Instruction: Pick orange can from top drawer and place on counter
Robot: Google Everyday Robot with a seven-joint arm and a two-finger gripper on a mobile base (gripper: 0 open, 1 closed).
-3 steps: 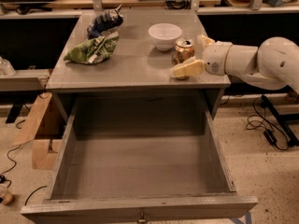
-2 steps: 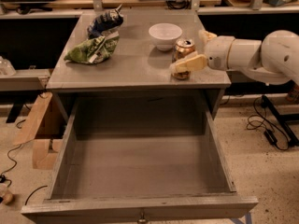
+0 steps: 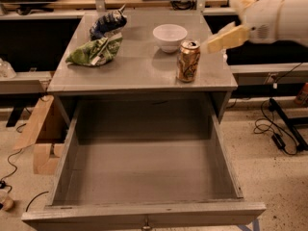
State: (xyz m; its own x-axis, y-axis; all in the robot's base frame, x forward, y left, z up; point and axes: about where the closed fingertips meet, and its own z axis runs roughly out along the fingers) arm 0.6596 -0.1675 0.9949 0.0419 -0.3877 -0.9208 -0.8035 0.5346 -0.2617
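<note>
The orange can [image 3: 188, 60] stands upright on the counter [image 3: 137, 69], near the front right corner. Its long axis is vertical and its silver top and pull tab face up. It is just beside the white bowl [image 3: 169, 36], on the side nearer the front edge. Its body is orange-gold with pale label marks too blurred to read. The gripper [image 3: 220, 25] hangs off the right edge, higher than the can's top and clear of it, its tan fingers [image 3: 226, 37] spread apart with nothing between them. The white arm behind it is cut off by the picture's right side. The top drawer [image 3: 144, 174] is pulled out below the front edge, and its knob is cropped at the bottom. A green bag [image 3: 94, 53] and a dark blue bag [image 3: 108, 23] lie near the back left corner.
</note>
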